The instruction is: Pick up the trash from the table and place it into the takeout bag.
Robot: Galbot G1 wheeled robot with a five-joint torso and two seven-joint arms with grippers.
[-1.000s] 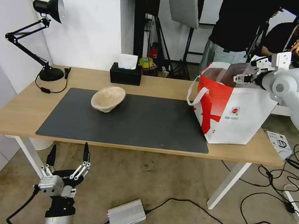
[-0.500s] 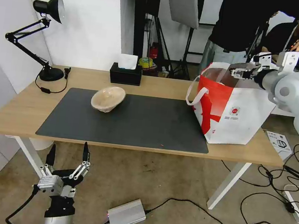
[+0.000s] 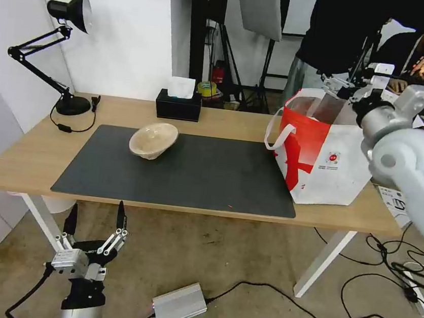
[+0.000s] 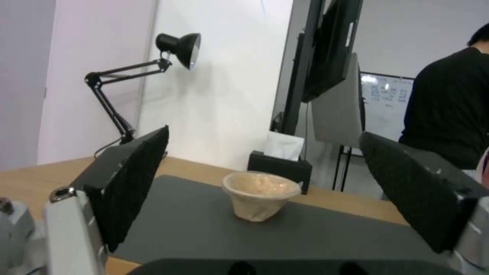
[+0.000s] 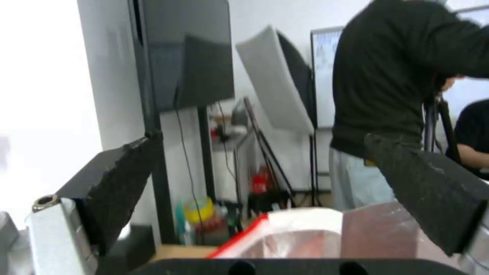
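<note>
Studio corner behind, with white wall, light stands and a whiteboard; in front, a long light-wood table (image 3: 34,151) on white legs, carrying a dark grey mat (image 3: 210,176).

Taking the mat as landmark: beige paper-pulp bowl (image 3: 153,140) resting on its far left part, its opening facing up, clear of everything else. Black tissue box (image 3: 178,105) just beyond the mat's far edge, behind the bowl. Desk lamp (image 3: 63,53) off the mat's far left corner. Takeout bag (image 3: 332,160) standing upright off the mat's right end, white with a red panel, mouth open, loop handle drooping toward the mat.

Left gripper (image 3: 97,217) held above table height, in front of the mat's near left corner, spread wide with nothing between the pads; seen from the left wrist, bowl (image 4: 261,194) centred between the two black fingers (image 4: 133,179), well apart from them. Right gripper (image 5: 265,191) raised above the bag's mouth, at the mat's far right, likewise gaping and empty.

Probably very light and fairly stiff, that bowl, yet thin-walled: likely to crush or spring away under hard pinching. Rough pulp surface, so little slipping expected. Best hold judged to be across the rim, one pad inside and one outside the wall, closed gently.
</note>
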